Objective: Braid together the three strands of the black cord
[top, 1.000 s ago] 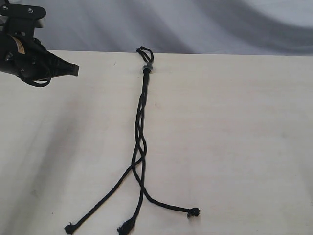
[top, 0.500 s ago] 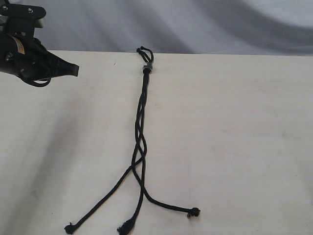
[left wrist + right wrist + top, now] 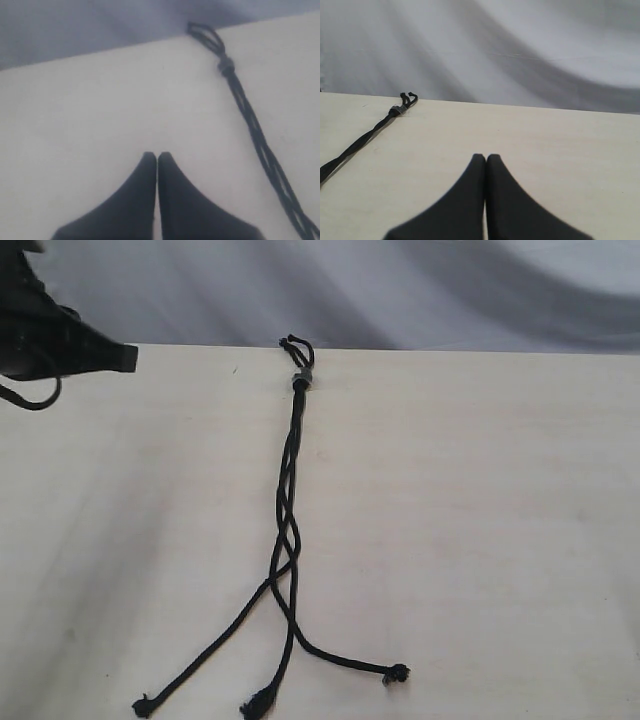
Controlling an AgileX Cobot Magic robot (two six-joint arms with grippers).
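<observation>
Exterior: black cord (image 3: 294, 420) lies mid-desk (image 3: 500, 540), running from far edge to near edge, with the grey band (image 3: 300, 379) at the far edge. Three strands (image 3: 281, 562) loosely crossed up top, splayed apart near the near edge. Left gripper (image 3: 126, 357) over the far-left corner, clear of the cord.

Left wrist: left gripper (image 3: 157, 158) fingers pressed together, empty. Cord (image 3: 252, 125) well apart.

Right wrist: right gripper (image 3: 486, 160) closed, holding nothing. Cord (image 3: 365, 137) well apart, band (image 3: 396, 111) by the far edge.

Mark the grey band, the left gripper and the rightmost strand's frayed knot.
grey band (image 3: 301, 379), exterior view, middle of the band.
left gripper (image 3: 157, 156), left wrist view, between its closed fingertips.
rightmost strand's knot (image 3: 397, 673), exterior view, on the frayed tuft.
</observation>
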